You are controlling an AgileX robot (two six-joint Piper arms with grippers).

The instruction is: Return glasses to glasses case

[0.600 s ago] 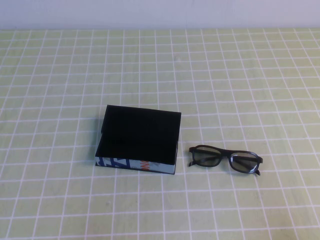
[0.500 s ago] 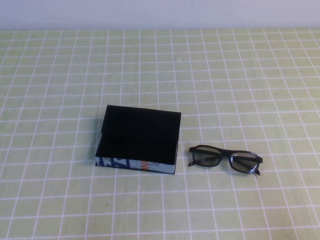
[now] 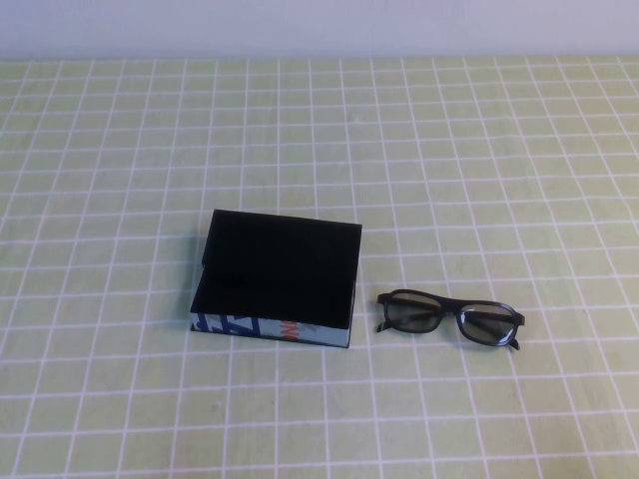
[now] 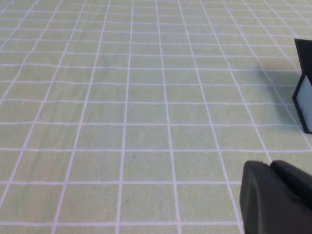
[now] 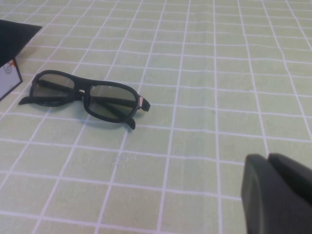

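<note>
The black glasses (image 3: 449, 317) lie on the green checked cloth, temples folded, just right of the glasses case (image 3: 278, 277). The case is black on top, with a light blue printed side facing me. Neither arm shows in the high view. My left gripper (image 4: 270, 165) is shut and empty, low over bare cloth, with a corner of the case (image 4: 304, 97) off to one side. My right gripper (image 5: 267, 158) is shut and empty, some way short of the glasses (image 5: 87, 95), with a corner of the case (image 5: 9, 44) beyond them.
The green cloth with its white grid (image 3: 449, 150) covers the whole table. A pale wall (image 3: 319, 25) runs along the far edge.
</note>
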